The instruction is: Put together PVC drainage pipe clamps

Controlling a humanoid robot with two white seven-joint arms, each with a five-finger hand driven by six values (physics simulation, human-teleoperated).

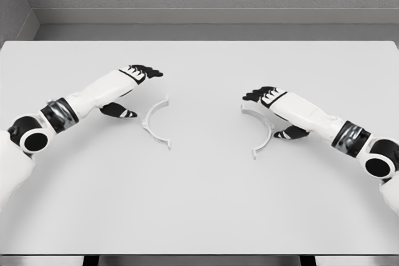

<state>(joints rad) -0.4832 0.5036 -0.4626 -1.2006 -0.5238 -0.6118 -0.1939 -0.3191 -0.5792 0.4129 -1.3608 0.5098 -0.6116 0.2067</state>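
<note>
Fingers (pixel 146 71) spread on both hands; clamp halves (pixel 156 123) lie flat, openings facing apart.

Right clamp half (pixel 260 130): upper end hidden under right hand (pixel 269 99). Contact between them cannot be told. Both arms cut off at frame sides past the elbows. Table (pixel 199 204): near edge partly cropped at bottom.

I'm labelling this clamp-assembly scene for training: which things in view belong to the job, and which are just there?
Job:
left clamp half
right clamp half
left hand, open
right hand, open

Just there:
table, the work surface only; nothing else lies about
</note>
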